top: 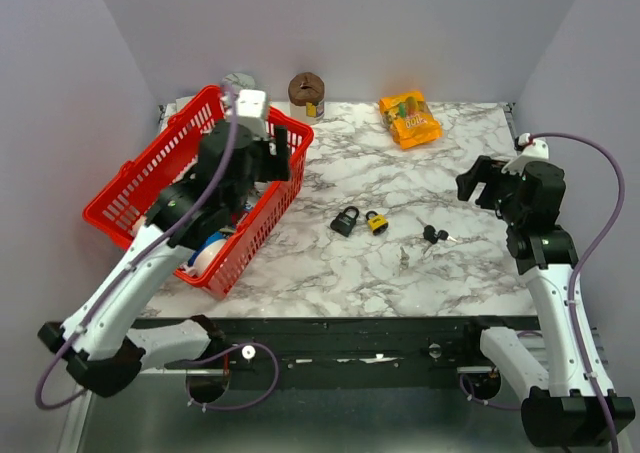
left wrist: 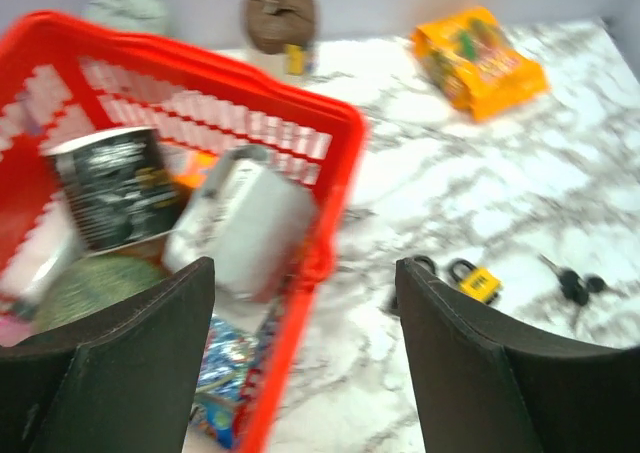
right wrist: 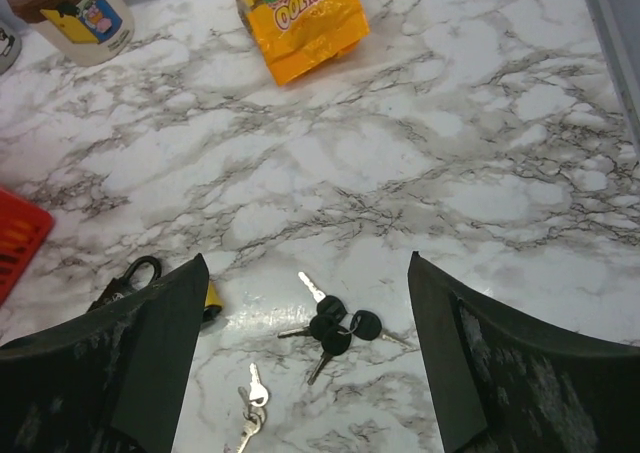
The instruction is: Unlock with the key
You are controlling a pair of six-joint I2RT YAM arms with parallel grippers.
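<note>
Tabletop [top: 400, 183]: white marble with grey veining.

Locks: two small padlocks lie side by side near the middle of the tabletop, touching or nearly so.
- Black padlock [top: 345, 220]: dark body, dark shackle, on the left of the pair.
- Yellow padlock [top: 376, 222]: yellow body with a dark shackle, on the right. Whether either shackle is latched cannot be told.

Keys: all lie loose on the marble, none in a lock.
- Black-headed keys [right wrist: 335, 325]: a small bunch with silver blades fanned out, right of the padlocks and apart from them.
- Small silver keys [right wrist: 250, 413]: a plain pair, nearer than the bunch and slightly left of it.

Left claw [left wrist: 302, 273]: fingers spread wide, nothing between them. It hangs over the right rim of the red basket [top: 135, 173], left of the padlocks. The wrist view is motion-blurred.

Right claw [right wrist: 306, 263]: fingers spread wide, holding nothing. It is raised above the right side of the tabletop, with the black-headed keys framed between its fingers in the wrist view.

Other items:
- The basket holds a black can [left wrist: 115, 188], a pale box [left wrist: 250, 223] and other packages too blurred to name.
- An orange snack bag [top: 410, 118] and a brown-lidded jar [top: 306, 93] sit at the far edge.
</note>
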